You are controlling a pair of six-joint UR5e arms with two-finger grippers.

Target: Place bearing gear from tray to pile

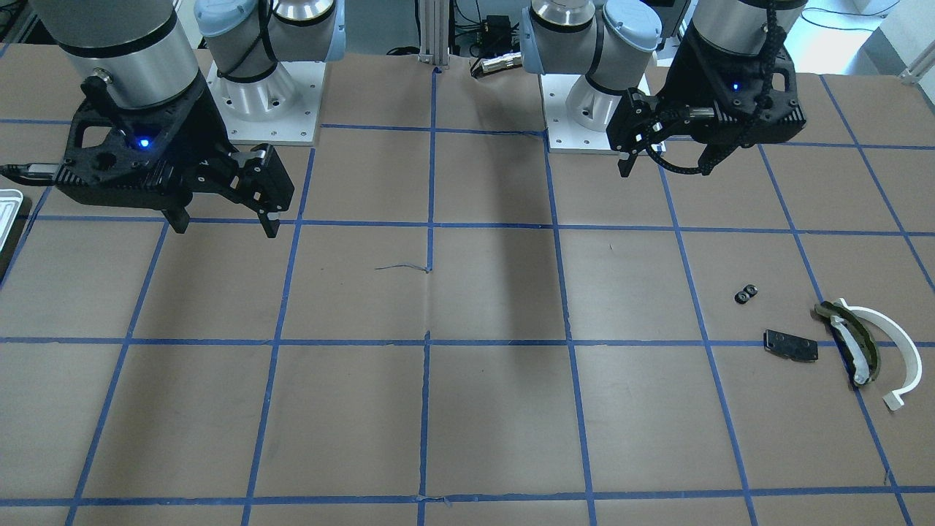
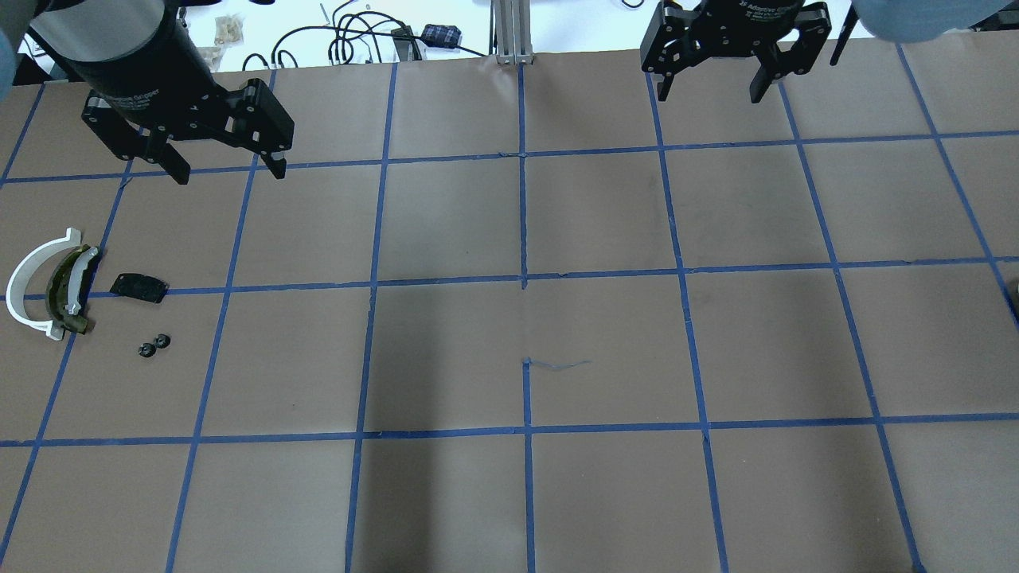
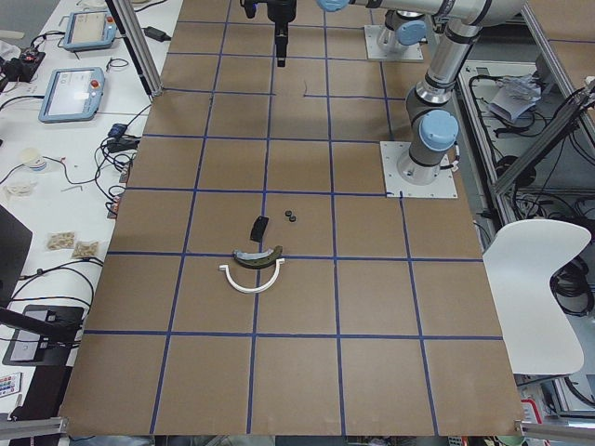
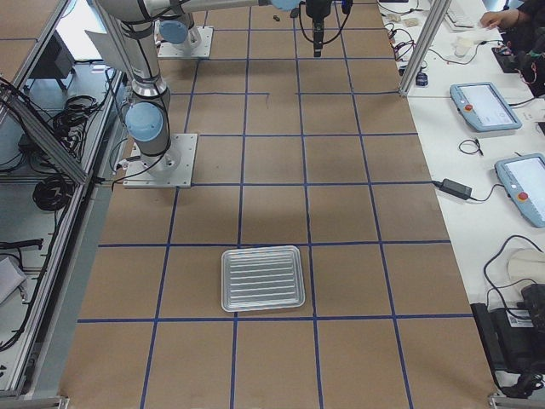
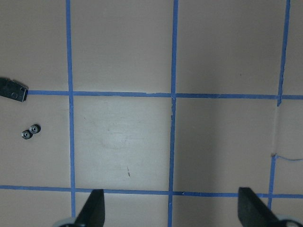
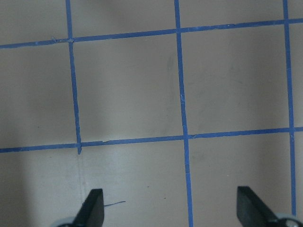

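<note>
Both end effectors hang above the counter (image 2: 605, 223) on the robot's side of it, nothing in either. The left end effector (image 2: 229, 171) has its jaws spread wide and empty, and its wrist view shows both fingers (image 5: 94, 209) far apart over bare paper. At the far left in the overhead view is the pile (image 2: 73, 278). Its white arc (image 2: 24, 290) lies outermost. The olive curved piece (image 2: 56, 293) with a white wrap is nested against the arc's inner side. The black plate (image 2: 139, 286) lies flat just beside them. Two small black gears (image 2: 154, 344) sit side by side on the counter, near the black plate but apart from it, touching neither arc nor olive curved piece. Mid counter shows only the blue tape grid. The right end effector (image 2: 711, 91) also has its jaws wide and empty, over bare paper in its wrist view. Then the tray (image 4: 262, 279) lies flat, well apart at the far right end, and no part shows in it from the side view.

Judgement: the task looks done or nearly so. The gears lie by the pile, the tray looks empty, and neither arm carries anything. I can spot nothing left to move. I cannot tell if the gears should sit closer in.
</note>
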